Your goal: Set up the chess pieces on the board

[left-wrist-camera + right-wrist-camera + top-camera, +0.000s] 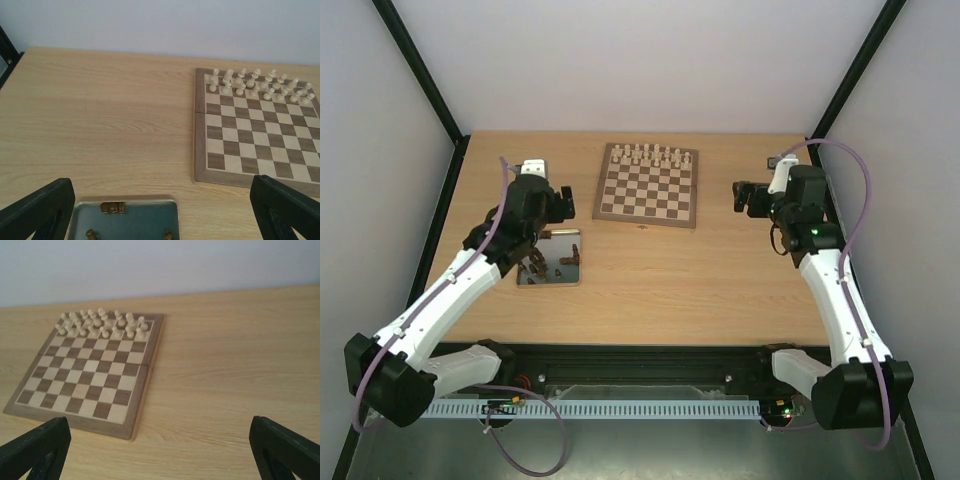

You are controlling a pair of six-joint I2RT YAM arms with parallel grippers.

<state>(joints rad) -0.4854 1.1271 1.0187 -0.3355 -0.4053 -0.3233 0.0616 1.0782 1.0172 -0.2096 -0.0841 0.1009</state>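
The board (646, 221) lies at the table's far middle, with cream pieces (650, 155) filling its two far rows. Its near rows are bare. Several dark chess pieces (534, 265) lie in a shiny metal tray (548, 284) left of the board. My left gripper (562, 199) hovers open over the tray's far edge, nothing between its fingers. In the left wrist view the gripper (161, 192) frames the tray rim (125, 201), a fallen dark piece (112, 207) and the board (200, 130). My right gripper (744, 197) hangs open to the right of the board (145, 390), empty (160, 437).
Bare wooden tabletop (670, 280) stretches between the board and the arm bases. Black frame posts (420, 70) and white walls close in the left, right and back sides. The left arm's shadowed body covers part of the tray.
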